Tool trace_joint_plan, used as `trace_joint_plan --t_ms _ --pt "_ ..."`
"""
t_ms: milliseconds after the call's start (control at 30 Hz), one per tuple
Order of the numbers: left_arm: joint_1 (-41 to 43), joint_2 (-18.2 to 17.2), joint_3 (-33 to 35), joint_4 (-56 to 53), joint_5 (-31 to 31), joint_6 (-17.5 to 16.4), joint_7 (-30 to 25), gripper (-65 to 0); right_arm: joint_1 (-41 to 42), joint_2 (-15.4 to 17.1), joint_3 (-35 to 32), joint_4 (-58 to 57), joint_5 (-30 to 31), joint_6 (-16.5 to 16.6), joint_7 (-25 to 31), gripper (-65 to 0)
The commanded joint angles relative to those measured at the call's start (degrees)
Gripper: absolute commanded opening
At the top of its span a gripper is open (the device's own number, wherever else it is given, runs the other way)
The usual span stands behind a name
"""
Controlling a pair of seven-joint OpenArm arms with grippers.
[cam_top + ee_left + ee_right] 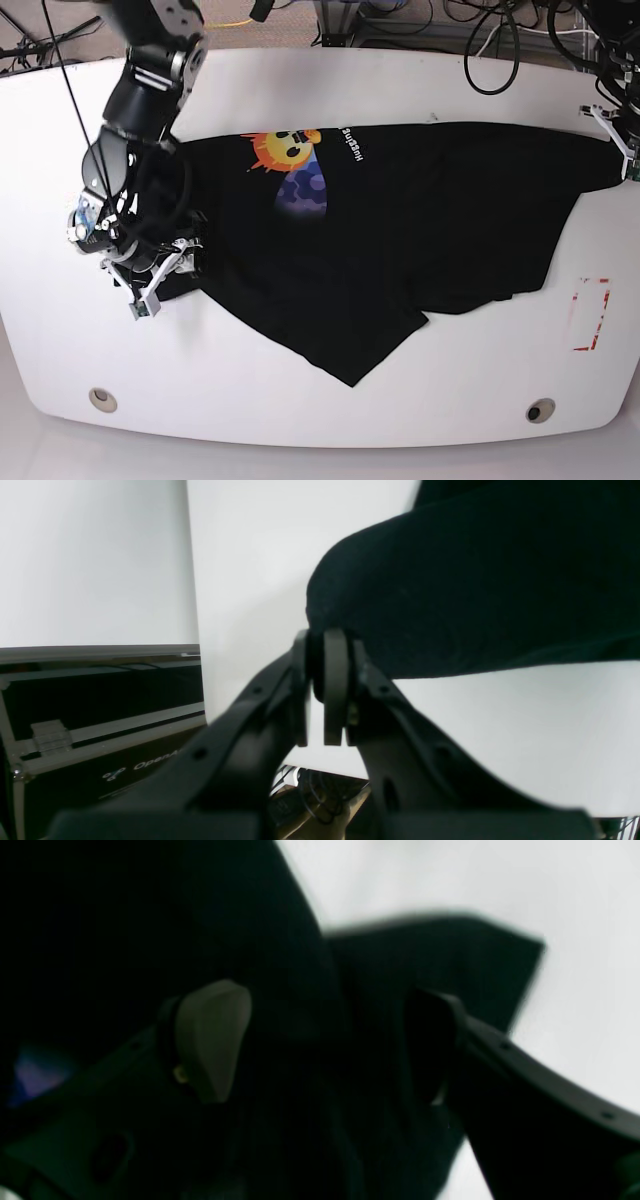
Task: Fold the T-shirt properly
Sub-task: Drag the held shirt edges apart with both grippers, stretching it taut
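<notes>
The black T-shirt (400, 220) lies spread and crumpled on the white table (300, 400), with its sun-face print (285, 148), blue-purple patch (302, 190) and white lettering (350, 140) facing up. My left gripper (615, 140) is at the shirt's far right corner; in the left wrist view it (325, 645) is shut on a fold of black cloth (475, 590), lifted off the table. My right gripper (170, 272) is at the shirt's left edge; in the right wrist view it (325, 1010) is open, with black cloth (430, 955) between the spread fingers (212, 1040).
A red marked rectangle (590, 313) is on the table at the right. Two round holes (101, 399) (541, 411) sit near the front edge. Cables (500, 40) lie behind the table. A black case (100, 730) stands beyond the table edge in the left wrist view.
</notes>
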Motion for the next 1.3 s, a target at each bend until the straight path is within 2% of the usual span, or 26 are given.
trace_joint_plan --t_ms 0,100,167,267,367,600,900,1000,1100,1133,1167,1233,1267 --pt "-0.2 -1.1 -0.4 0.9 0.0 0.5 -1.0 -63.2 5.0 0.3 -0.1 -5.8 1.2 0.3 3.5 -17.0" --pt "-0.1 -1.1 -0.4 0.9 -0.1 0.5 -1.0 -63.2 8.8 1.4 -0.5 -12.4 1.1 0.3 4.9 -17.0" --pt "-0.1 -1.1 -0.4 0.9 -0.1 0.5 -1.0 -63.2 11.5 2.3 -2.9 -17.6 1.1 0.3 6.9 -17.0" --pt "-0.1 -1.1 -0.4 0.9 -0.2 0.5 -1.0 -63.2 14.2 2.7 -8.3 -25.3 1.2 0.0 13.0 -17.0" --pt "-0.1 -1.1 -0.4 0.9 -0.2 0.5 -1.0 -63.2 15.3 3.9 -12.1 -31.7 1.2 -0.2 18.0 -17.0" --pt "-0.1 -1.1 -0.4 0.9 -0.2 0.5 -1.0 -63.2 15.2 4.3 -15.7 -38.7 1.2 -0.2 25.9 -17.0" --pt "-0.3 -1.0 -0.3 0.9 -0.4 0.5 -1.0 -63.2 15.0 3.9 -19.1 -39.2 1.2 -0.4 26.8 -17.4" --pt "-0.4 -1.0 -0.1 0.9 -0.4 0.5 -1.0 -63.2 15.0 3.9 -19.3 -39.2 1.1 -0.4 26.8 -27.0" --pt "-0.4 -1.0 1.4 0.9 -0.1 0.5 -1.0 -63.2 15.0 3.8 -19.3 -39.2 1.1 -0.4 27.6 -45.3" --pt "-0.4 -1.0 1.7 0.9 -0.1 0.5 -1.0 -63.2 15.0 3.8 -19.3 -39.2 1.1 -0.4 27.8 -48.8" --pt "-0.4 -1.0 2.1 0.9 -0.1 0.5 -1.0 -63.2 15.0 3.4 -19.4 -39.0 1.1 -0.3 27.9 -55.2" --pt "-0.4 -1.0 2.3 0.9 -0.1 0.5 -1.0 -63.2 15.1 3.1 -19.4 -38.8 1.2 0.2 27.7 -60.1" --pt "-0.4 -1.0 2.3 0.9 -0.1 0.5 -1.0 -63.2 15.3 3.0 -19.4 -38.7 1.2 0.2 27.2 -59.5"
